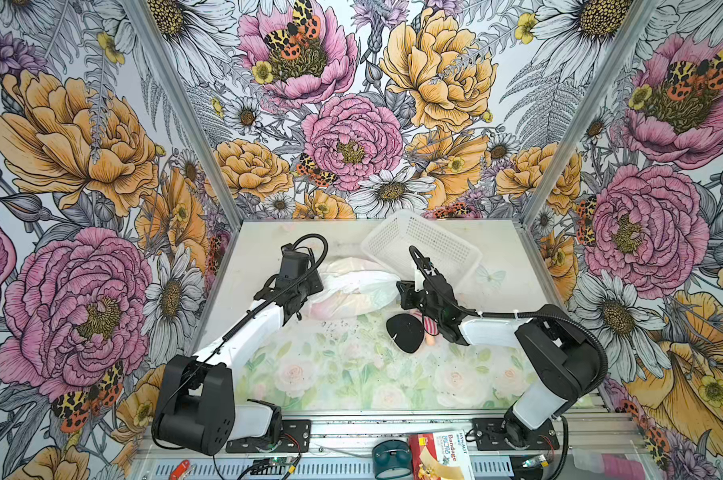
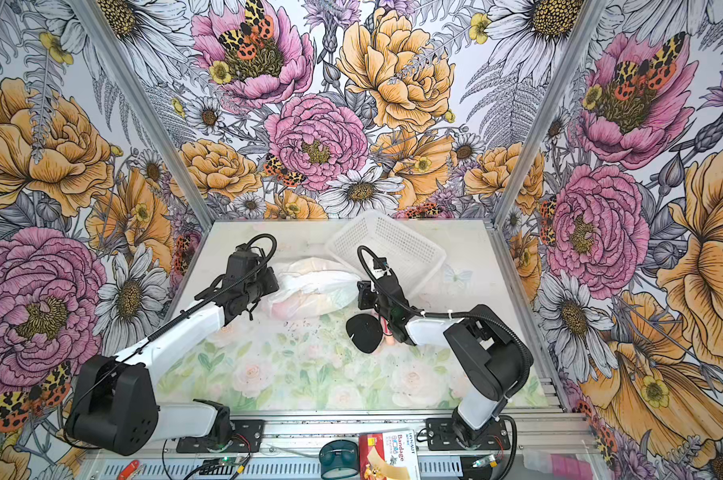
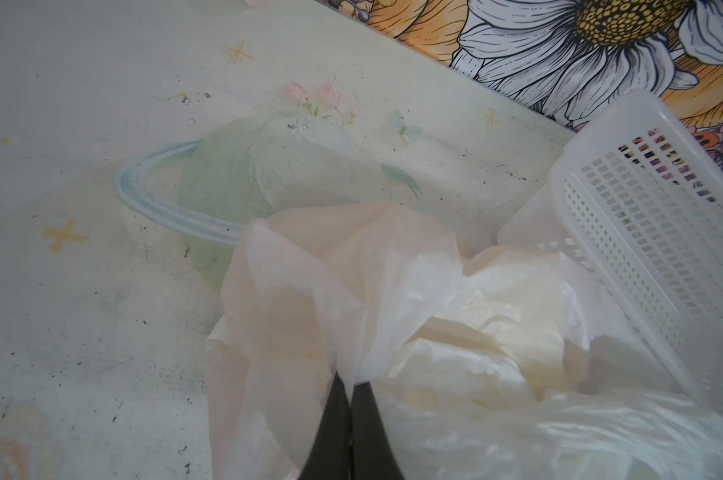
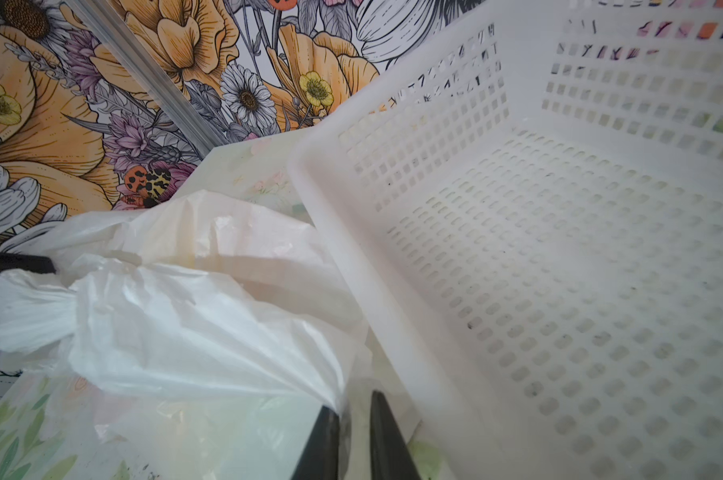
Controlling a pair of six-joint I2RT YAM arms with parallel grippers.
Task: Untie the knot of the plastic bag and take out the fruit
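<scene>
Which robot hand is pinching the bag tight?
The left gripper: its fingers are shut on the plastic bag. The right gripper has its fingers apart.

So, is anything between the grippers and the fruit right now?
Yes, the plastic bag itself: the fruit shows only as a faint pink tint through its film. The left gripper has its fingers shut on a bunch of that film; no opening into the bag is visible.

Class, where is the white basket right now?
In both top views the white basket sits at the back, right of centre, beside the plastic bag.
</scene>
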